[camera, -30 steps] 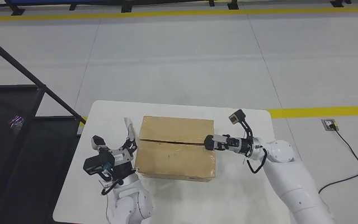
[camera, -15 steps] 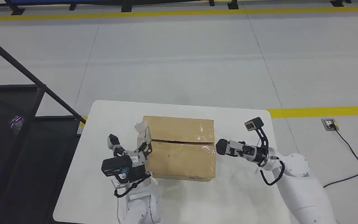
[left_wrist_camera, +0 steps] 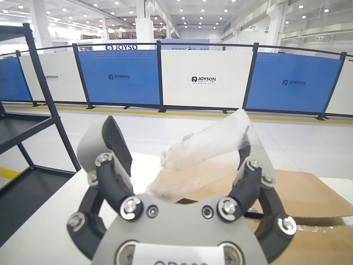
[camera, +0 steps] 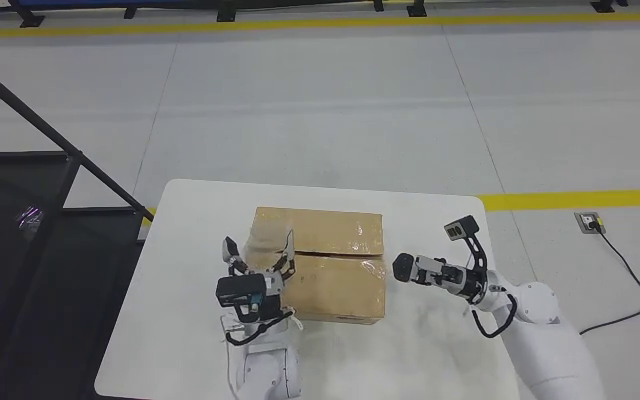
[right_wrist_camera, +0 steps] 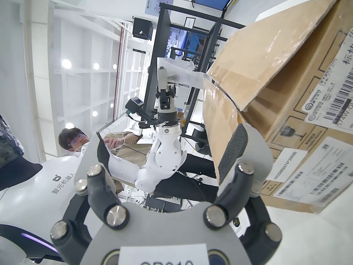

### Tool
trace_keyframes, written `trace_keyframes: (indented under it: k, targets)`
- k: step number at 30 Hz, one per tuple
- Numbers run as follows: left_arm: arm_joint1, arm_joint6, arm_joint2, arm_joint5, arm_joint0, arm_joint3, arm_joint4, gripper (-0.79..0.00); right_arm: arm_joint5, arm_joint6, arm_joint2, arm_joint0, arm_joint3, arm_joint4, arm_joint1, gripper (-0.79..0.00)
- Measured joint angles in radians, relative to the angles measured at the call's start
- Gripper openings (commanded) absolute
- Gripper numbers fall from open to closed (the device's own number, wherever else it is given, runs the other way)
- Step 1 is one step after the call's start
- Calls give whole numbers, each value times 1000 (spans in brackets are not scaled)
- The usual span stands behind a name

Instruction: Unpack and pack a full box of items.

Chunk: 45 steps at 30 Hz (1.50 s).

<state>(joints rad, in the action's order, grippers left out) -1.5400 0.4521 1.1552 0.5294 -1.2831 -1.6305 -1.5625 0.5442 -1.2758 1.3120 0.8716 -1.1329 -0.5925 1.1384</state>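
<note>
The left gripper [left_wrist_camera: 176, 136] stands wide, clamping nothing, yet a crumpled strip of clear tape [left_wrist_camera: 204, 150] clings to one of its fingers [left_wrist_camera: 244, 154]. Seen from the right wrist, the strip runs on to the box's seam. In the top view this gripper sits over the 9 o'clock end of the box [camera: 315, 262]. The right gripper [right_wrist_camera: 171, 139] is wide too and empty, just off the 3 o'clock end, apart from the cardboard. The box lies in the middle of the table [camera: 190, 300], its top flaps [right_wrist_camera: 264, 56] parted a little at the seam (not yet folded back), so unpacking looks barely begun.

The risks, as I judge them: the tape is sticky and will likely not drop from an opened finger, so it could foul the next grip on a flap. If it is attached at the seam, pulling away could drag or twist the box, since nothing braces it.
</note>
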Motion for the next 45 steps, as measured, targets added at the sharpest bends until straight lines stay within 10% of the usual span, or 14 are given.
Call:
trace_keyframes:
  k: [21,45]
  targets:
    - [-13,-42,-34,-32,36,105,-94,0,7,7,-48,-29,14,37,-16,0]
    - [25,-176,75,-192,-64,1,-342,0,11,11,-98,-74,57,7,-13,0]
